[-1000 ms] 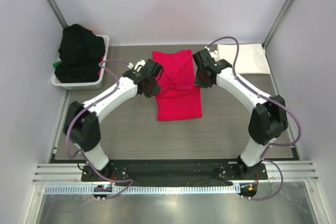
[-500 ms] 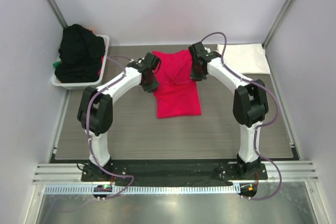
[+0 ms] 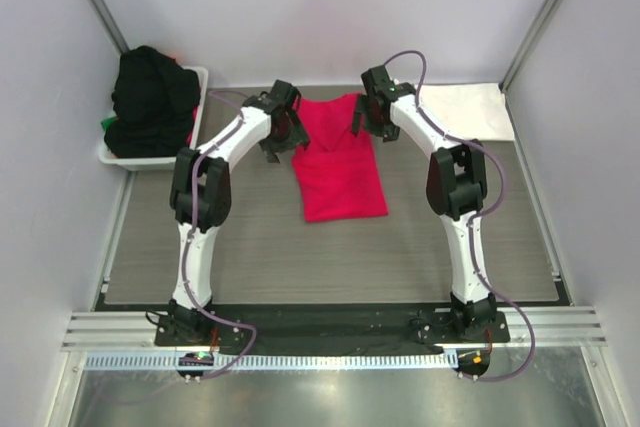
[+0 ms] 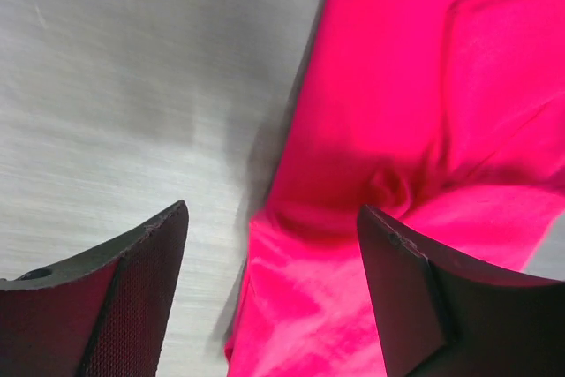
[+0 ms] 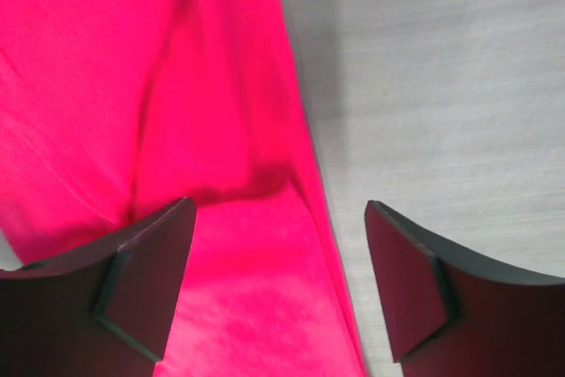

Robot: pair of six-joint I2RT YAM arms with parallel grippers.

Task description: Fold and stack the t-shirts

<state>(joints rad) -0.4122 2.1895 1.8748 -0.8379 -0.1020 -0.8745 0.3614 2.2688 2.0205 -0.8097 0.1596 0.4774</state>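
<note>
Both arms have stretched further up the frame and let go. Seen from above, left gripper (image 3: 275,137) and right gripper (image 3: 360,122) flank the upper corners of the red shirt (image 3: 338,172), whose long axis runs top to bottom at centre. Left wrist: jaws wide, empty, cloth lower right. Right wrist: jaws wide, empty — cloth left.

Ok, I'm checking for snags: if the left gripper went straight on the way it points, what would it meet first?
Most likely the edge of the pinkish-red t-shirt, lying flat on the table; the open left gripper straddles that edge, though depth is unclear.
</note>
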